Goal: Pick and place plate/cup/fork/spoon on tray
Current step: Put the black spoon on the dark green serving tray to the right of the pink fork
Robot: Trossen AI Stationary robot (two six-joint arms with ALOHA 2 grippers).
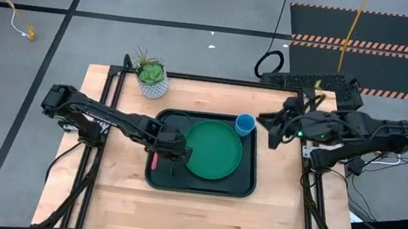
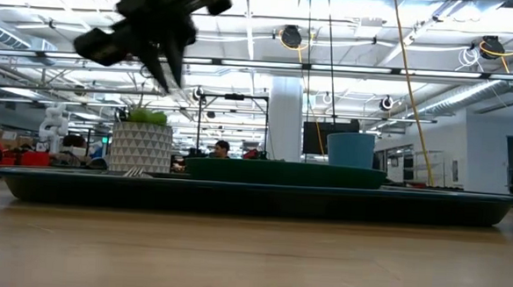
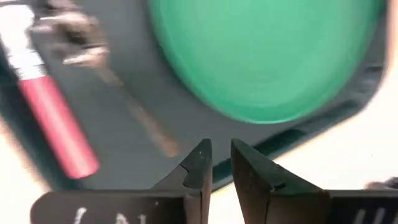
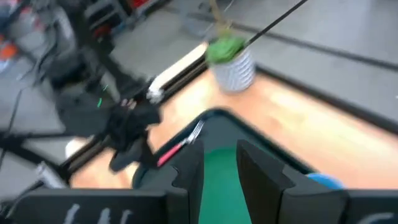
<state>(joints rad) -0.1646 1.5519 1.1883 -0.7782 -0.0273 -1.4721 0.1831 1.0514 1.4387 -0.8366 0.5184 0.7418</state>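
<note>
A pale wooden table [image 1: 201, 207] stands on a grey floor, and the low view looks across it into a wide workshop hall with ceiling lights and a person far behind. The dark tray [image 1: 246, 182] lies in the middle of the table. The green plate [image 1: 213, 149] rests flat in the tray's right part and fills most of its depth. The light-blue cup [image 1: 244, 124] stands upright at the tray's far right corner, just beside the plate's rim. The fork [image 3: 53, 121], with its pink-red handle, lies on the tray floor left of the plate. The spoon [image 3: 115, 84] lies next to it, between fork and plate, blurred in the left wrist view. A white speckled plant pot [image 1: 152, 84] sits on the table beyond the tray's far left corner.

The left gripper [image 1: 179, 153] hangs over the tray's left part, above the cutlery, its fingers [image 3: 198, 165] nearly together with a narrow gap and nothing between them. The right gripper [image 1: 270, 130] is moving, raised off the tray's right edge, near the cup, its fingers [image 4: 189, 171] slightly apart and empty.
</note>
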